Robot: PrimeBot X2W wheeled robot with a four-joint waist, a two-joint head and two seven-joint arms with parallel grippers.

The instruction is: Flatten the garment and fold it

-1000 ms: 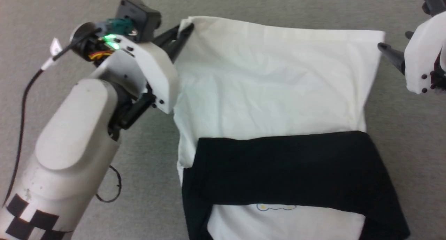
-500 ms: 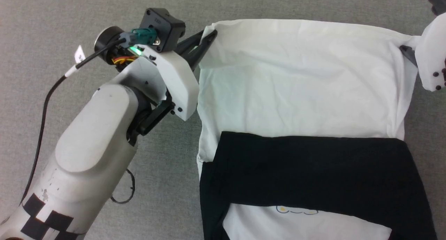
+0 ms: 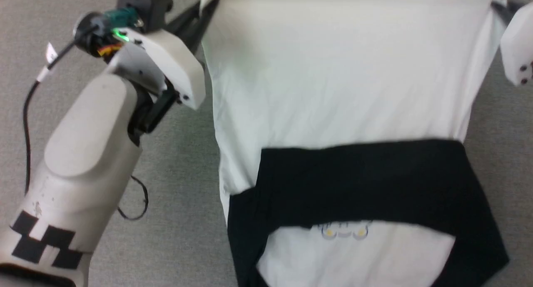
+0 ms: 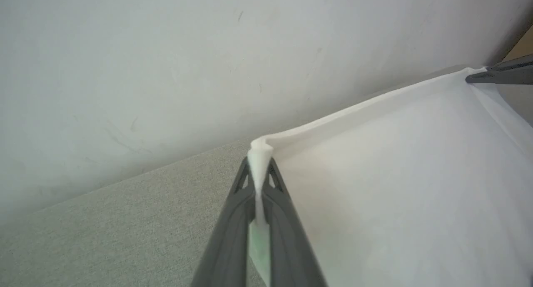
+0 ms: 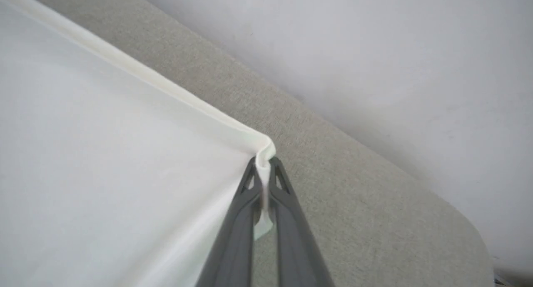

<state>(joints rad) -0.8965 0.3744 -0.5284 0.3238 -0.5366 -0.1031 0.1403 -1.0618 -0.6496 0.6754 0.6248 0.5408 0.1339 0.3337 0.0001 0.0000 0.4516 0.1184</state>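
Two corners held: the garment [image 3: 333,91] is pinched at both far corners, one in each of my claws, and its far hem runs straight and tight from left to right between them.
Garment's lie: the white body spreads from that hem toward me. The black sleeves [image 3: 362,174] cross over it as a band in the near half, and the chest print [image 3: 344,230] shows just nearer than the band.
Long axis: far to near, square to the line between my claws.
Left claw [image 3: 204,6]: pressed together on the far left corner, with a small tuft of white cloth standing out past the tips.
Right claw [image 3: 497,6]: pressed together on the far right corner, the same pinch, with cloth bunched in it.
Which way the cloth lies: from either claw, nearly all of the garment lies nearer and inward, with only a small tuft beyond the tips.
Bench [image 3: 179,162]: grey and cloth-covered. The near half of the garment rests on it, and the far hem looks lifted off it, though I cannot tell how high.
Wall [image 4: 166,49]: pale, just beyond the bench's far edge.
Coming move, my judgement: my claws sit level and evenly placed, so I carry the hem together toward the near end, over the sleeves. An uneven pull would skew the fold.
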